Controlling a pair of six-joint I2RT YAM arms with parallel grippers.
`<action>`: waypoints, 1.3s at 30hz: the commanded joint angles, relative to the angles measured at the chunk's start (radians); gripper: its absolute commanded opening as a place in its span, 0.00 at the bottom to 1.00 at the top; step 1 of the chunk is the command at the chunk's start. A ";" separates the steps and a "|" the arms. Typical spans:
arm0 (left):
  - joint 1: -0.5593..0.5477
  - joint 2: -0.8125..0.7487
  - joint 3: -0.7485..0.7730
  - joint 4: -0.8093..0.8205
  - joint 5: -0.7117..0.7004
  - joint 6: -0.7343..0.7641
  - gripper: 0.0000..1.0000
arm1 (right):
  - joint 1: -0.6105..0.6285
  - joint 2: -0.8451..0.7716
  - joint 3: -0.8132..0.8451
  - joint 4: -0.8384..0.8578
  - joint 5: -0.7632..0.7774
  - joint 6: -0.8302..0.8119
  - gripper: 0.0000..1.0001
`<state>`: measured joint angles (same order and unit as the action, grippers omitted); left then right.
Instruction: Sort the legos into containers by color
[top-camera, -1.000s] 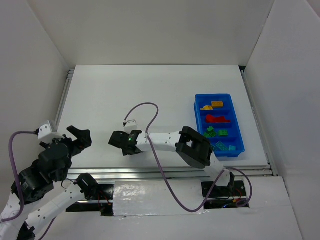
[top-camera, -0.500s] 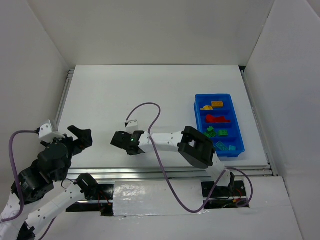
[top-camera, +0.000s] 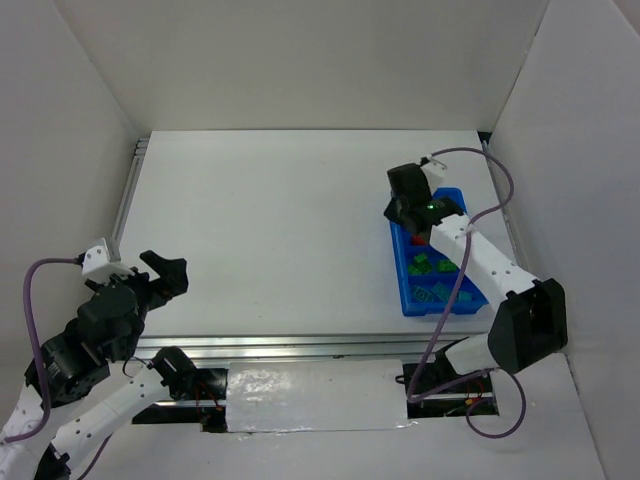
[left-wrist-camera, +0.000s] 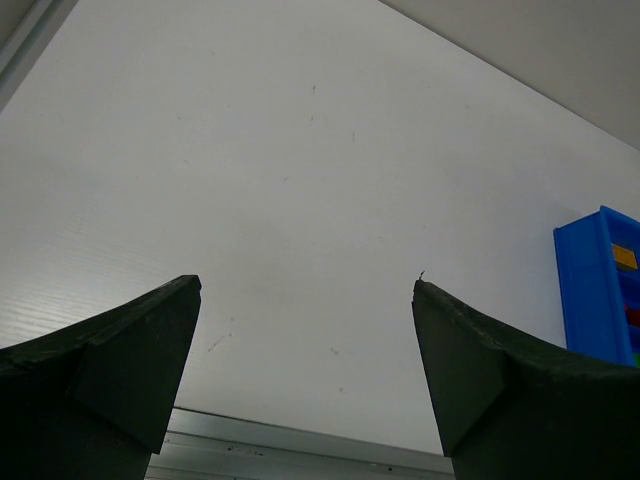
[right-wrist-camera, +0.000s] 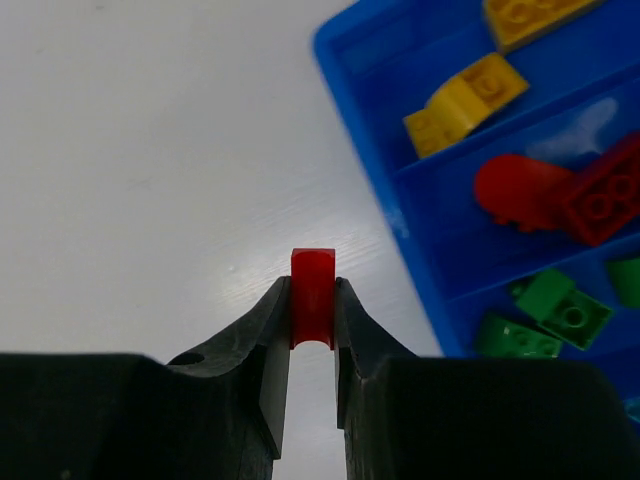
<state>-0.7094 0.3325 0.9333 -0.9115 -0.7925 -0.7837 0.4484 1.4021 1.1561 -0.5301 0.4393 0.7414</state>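
My right gripper (right-wrist-camera: 313, 290) is shut on a small red lego (right-wrist-camera: 313, 285) that sticks up between its fingertips. It hangs over the white table just left of the blue tray's (right-wrist-camera: 365, 130) far corner. The tray's containers hold yellow legos (right-wrist-camera: 465, 98), red legos (right-wrist-camera: 560, 190) and green legos (right-wrist-camera: 550, 300), one colour per compartment. From above, the right gripper (top-camera: 402, 212) sits at the tray's (top-camera: 400, 268) far left corner, and its arm covers part of the tray. My left gripper (left-wrist-camera: 307, 285) is open and empty near the table's front left (top-camera: 160, 272).
White walls close in the table on three sides. A metal rail (top-camera: 300, 345) runs along the near edge. The right arm's purple cable (top-camera: 500, 190) loops above the tray. The tray's far left corner (left-wrist-camera: 592, 290) shows at the right of the left wrist view.
The right arm has swung from the table's middle across to the tray's far left corner, its jaws having shut on the red lego. The left arm has not moved.
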 joint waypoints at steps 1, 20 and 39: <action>0.004 0.005 0.001 0.040 0.003 0.024 1.00 | -0.129 0.008 -0.076 0.004 -0.091 -0.048 0.00; 0.004 0.036 -0.004 0.060 0.030 0.049 1.00 | -0.312 0.067 -0.150 0.076 -0.139 -0.060 0.63; 0.053 0.132 0.004 0.085 0.068 0.089 0.99 | -0.321 0.107 -0.055 0.036 -0.169 -0.111 0.78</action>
<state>-0.6640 0.4805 0.9291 -0.8646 -0.7303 -0.7235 0.1360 1.4425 1.0794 -0.4847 0.2863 0.6411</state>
